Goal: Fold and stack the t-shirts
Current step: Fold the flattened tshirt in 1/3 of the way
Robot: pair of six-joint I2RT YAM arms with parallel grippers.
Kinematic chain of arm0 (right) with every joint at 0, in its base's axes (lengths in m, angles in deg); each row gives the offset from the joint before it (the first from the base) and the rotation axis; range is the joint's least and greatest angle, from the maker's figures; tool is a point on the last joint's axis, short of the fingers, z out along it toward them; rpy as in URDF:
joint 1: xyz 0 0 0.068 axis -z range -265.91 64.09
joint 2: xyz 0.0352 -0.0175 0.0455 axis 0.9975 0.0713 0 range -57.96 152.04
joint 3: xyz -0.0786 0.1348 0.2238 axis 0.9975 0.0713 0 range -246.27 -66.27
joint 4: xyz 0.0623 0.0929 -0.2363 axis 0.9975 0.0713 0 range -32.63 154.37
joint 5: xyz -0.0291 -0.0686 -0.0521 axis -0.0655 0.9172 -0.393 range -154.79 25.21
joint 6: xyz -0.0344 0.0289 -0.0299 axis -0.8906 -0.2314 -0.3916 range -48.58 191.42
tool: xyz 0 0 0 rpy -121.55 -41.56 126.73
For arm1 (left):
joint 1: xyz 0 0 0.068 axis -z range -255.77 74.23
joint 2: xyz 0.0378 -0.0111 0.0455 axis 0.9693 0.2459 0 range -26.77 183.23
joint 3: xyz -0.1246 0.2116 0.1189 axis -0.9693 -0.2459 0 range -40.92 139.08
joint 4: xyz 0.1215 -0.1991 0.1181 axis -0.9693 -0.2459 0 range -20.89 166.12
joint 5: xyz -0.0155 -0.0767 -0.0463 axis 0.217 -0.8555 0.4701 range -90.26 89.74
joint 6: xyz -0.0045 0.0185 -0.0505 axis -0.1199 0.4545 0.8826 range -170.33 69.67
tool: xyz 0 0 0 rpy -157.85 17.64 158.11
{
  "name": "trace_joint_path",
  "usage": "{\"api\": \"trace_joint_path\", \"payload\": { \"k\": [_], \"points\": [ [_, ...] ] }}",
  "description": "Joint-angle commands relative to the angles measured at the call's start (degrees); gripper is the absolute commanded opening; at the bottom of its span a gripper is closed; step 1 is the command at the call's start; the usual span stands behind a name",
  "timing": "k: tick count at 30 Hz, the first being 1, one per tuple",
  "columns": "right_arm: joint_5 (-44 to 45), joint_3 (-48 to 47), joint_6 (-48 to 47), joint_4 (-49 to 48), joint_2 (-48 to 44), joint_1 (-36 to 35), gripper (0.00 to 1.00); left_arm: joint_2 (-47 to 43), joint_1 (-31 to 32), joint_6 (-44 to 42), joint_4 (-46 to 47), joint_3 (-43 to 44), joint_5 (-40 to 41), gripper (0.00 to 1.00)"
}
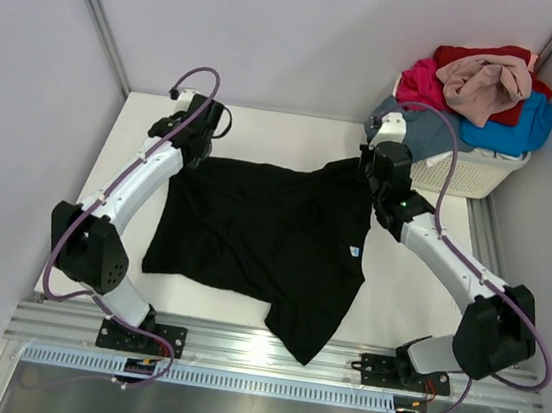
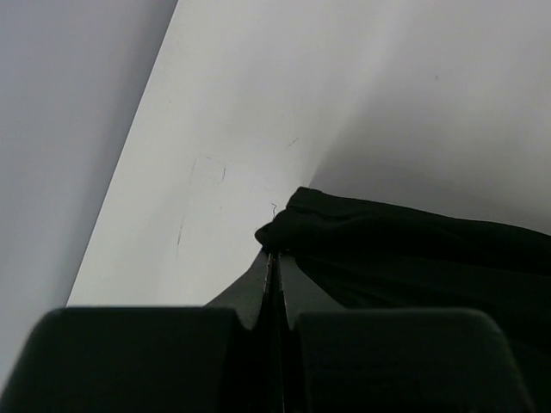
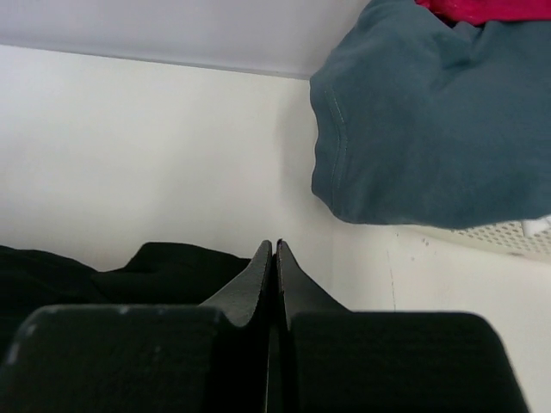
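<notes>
While the black t-shirt lies spread and rumpled across the middle of the white worktop, both arms reach to its far edge. One lower corner of the shirt hangs over the near edge of the worktop, onto the metal rail. The left tool sits at the shirt's far left corner with its fingers pressed together, and a bunched fold of the black cloth is pinched at their tips. The right tool is at the shirt's far right corner, its fingers closed as well. Black cloth lies just to the left of them, but I cannot tell whether any of it is caught between them.

The other shirts are heaped in the white slotted basket in the far right corner. The beige-pink shirt is on top, over the red shirt. The magenta shirt is to the left and the bright blue shirt to the right. The slate grey-blue shirt droops over the basket's left rim, near the right tool.
</notes>
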Motion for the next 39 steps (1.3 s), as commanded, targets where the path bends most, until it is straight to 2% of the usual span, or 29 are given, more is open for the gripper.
{"api": "trace_joint_path", "payload": {
  "k": [1, 10, 23, 33, 39],
  "points": [
    [2.26, 1.53, 4.89, 2.23, -3.92, -2.20, 0.00, -3.57, -0.42, 3.15, 1.60, -1.44, -1.32, 0.01],
    [3.94, 6.63, 10.07, 6.89, -4.02, -6.79, 0.00, -4.27, -0.42, 4.99, 0.81, -3.38, -1.23, 0.01],
    [6.32, 15.86, 13.85, 8.21, -8.41, -8.90, 0.00, -11.21, -1.47, 12.37, 1.69, -14.80, -2.02, 0.01],
    [5.87, 22.98, 17.98, 7.43, -10.34, -9.95, 0.00, -14.37, -1.56, 23.27, 1.16, -23.67, -9.92, 0.01],
    [5.52, 25.88, 19.74, 6.11, -12.36, -10.48, 0.00, -13.68, -2.09, 25.03, 2.13, -25.70, -9.58, 0.01]
  ]
}}
